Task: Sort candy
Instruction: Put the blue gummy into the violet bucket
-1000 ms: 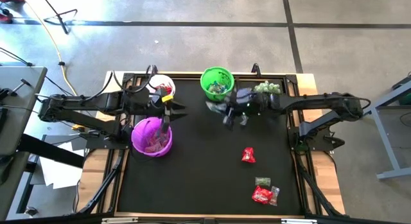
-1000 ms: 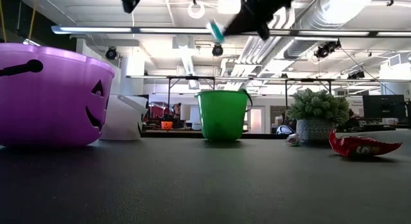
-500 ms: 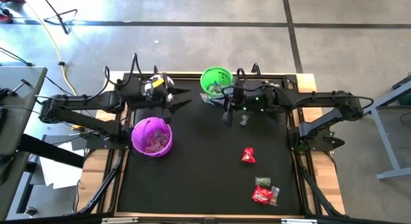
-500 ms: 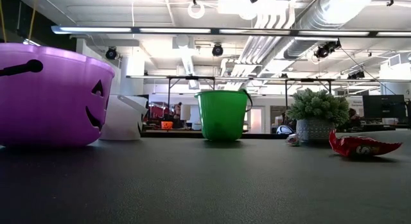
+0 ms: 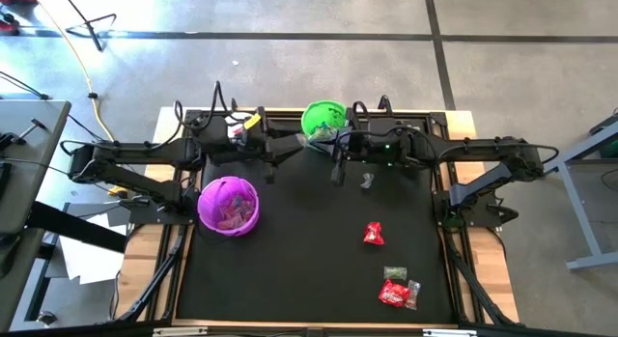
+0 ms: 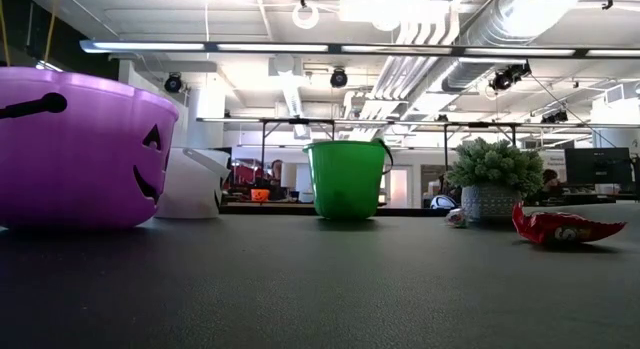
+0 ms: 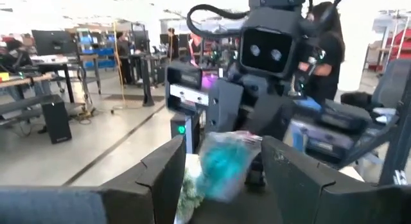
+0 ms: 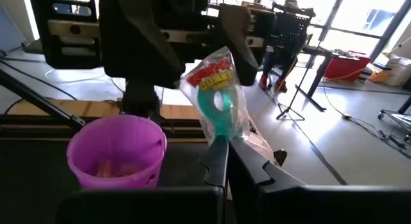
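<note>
1. Both arms are raised at the back of the dark surface (image 5: 290, 240), their tips meeting just beside the green bucket (image 5: 323, 117). Neither arm shows in the low view.
2. Right gripper (image 8: 223, 147): jaws clamped together on the lower edge of a clear-wrapped candy (image 8: 219, 95) with a teal ring inside and a red-and-yellow label. The packet stands upright above the fingertips.
3. Left gripper (image 7: 218, 166): jaws apart, one on each side of the same teal candy (image 7: 225, 161). From this view I cannot tell whether either pad touches the wrapper.
4. Looks like a handover in mid-air, right to left; that is a judgement only.
5. Other candy: a red piece (image 5: 373, 234) lies mid-surface; a small cluster of red, dark and silvery wrappers (image 5: 397, 288) lies nearer the front. The purple bucket (image 5: 229, 204) holds several pieces.
6. White bucket (image 6: 192, 184) stands at the back, beside the purple one; a potted plant (image 6: 493, 179) stands near the right.
7. Risks:
   - Right jaws hold only the wrapper's edge; the packet could slip or swing.
   - If the right releases before the left closes, the candy falls to the surface between buckets.
   - The slick, crinkly wrapper may squirt out under a pinch.
   - Fingers of the two arms are close; misalignment could make them collide.
</note>
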`<state>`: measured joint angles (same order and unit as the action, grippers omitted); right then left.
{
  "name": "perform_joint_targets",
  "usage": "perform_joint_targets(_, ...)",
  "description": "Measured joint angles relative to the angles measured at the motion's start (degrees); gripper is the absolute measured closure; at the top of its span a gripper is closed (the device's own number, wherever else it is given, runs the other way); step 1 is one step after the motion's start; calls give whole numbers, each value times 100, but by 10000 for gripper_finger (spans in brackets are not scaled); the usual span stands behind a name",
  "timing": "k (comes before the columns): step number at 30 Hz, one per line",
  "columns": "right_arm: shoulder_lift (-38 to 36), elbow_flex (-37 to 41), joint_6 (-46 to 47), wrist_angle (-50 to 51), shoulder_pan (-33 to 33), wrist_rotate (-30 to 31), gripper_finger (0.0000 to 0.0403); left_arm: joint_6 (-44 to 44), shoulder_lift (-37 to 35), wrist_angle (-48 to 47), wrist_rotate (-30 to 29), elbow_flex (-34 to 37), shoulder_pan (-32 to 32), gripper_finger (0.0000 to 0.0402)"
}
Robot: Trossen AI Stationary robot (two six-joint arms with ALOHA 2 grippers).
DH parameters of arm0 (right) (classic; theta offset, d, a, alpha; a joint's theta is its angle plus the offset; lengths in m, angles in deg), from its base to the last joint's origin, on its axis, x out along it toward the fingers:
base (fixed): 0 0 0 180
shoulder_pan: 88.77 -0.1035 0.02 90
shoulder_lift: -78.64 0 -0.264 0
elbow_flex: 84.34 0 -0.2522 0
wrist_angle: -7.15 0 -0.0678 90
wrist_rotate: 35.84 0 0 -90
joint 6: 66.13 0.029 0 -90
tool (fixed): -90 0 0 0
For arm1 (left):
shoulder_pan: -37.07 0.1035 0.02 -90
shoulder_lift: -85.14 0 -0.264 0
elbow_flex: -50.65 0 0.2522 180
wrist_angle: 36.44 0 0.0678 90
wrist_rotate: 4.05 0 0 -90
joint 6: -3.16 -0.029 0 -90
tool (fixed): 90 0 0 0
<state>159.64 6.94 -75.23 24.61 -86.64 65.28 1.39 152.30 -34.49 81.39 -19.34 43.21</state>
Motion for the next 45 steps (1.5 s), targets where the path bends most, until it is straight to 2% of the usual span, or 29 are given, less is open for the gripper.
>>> perform_joint_targets(7,197,0,5,-264,-69,-60,403,21,246,262,0,0,65,211)
perform_joint_targets(11,204,0,8,-286,-67,-56,403,45,240,244,-56,0,64,230)
perform_joint_targets(15,204,2,19,-320,-65,-47,403,-83,240,229,-61,0,62,281)
perform_joint_targets(20,204,2,24,-325,-67,128,403,-88,238,195,-72,0,64,376)
perform_joint_targets(22,204,2,19,-358,-67,243,403,-87,238,191,-89,0,73,392)
perform_joint_targets(29,204,2,4,-393,-63,285,388,-88,233,164,-87,0,97,397)
perform_joint_targets(37,197,2,-37,-55,-63,766,294,-150,48,-145,-214,2,97,399)
perform_joint_targets(41,194,2,4,389,-69,1186,262,-92,-325,-1000,-372,4,82,400)
perform_joint_targets(45,194,2,166,991,-79,1273,252,742,-979,-2497,-357,0,-4,400)
